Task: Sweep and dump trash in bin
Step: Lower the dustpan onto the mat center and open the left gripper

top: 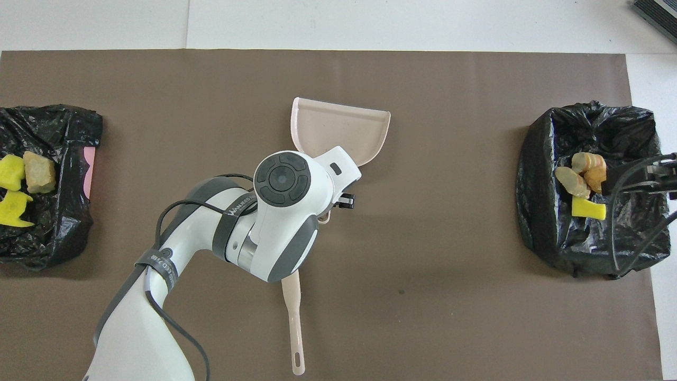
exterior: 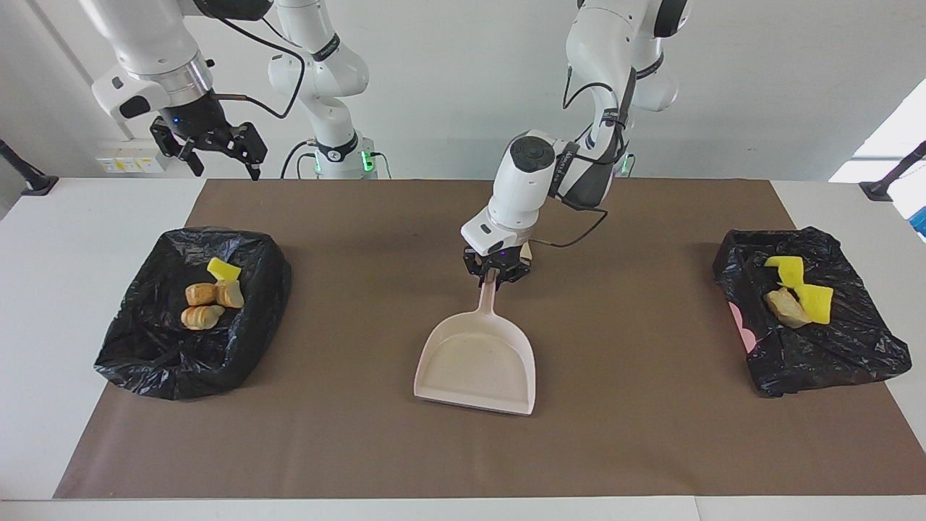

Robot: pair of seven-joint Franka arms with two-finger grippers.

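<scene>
The left gripper (exterior: 496,276) is clamped on the handle of the beige dustpan (exterior: 477,362), whose pan is held just above the middle of the brown mat (exterior: 376,449), its open lip pointing away from the robots. Seen from overhead, the pan sits at about one o'clock from the left arm's wrist. The brush (top: 294,323) lies on the mat nearer to the robots than the dustpan, at six o'clock from it in the overhead view, its head hidden under the arm.

The trash is already in two black-bagged bins. The bin at the right arm's end (exterior: 145,347) holds tan bread-like chunks (exterior: 206,304) and one yellow scrap (exterior: 224,270). The bin at the left arm's end (exterior: 832,354) holds yellow scraps (exterior: 799,282) and a tan chunk (exterior: 785,307).

The right gripper (exterior: 217,155) waits in the air with fingers spread wide, holding nothing, at about twelve o'clock from its bin in the facing view.
</scene>
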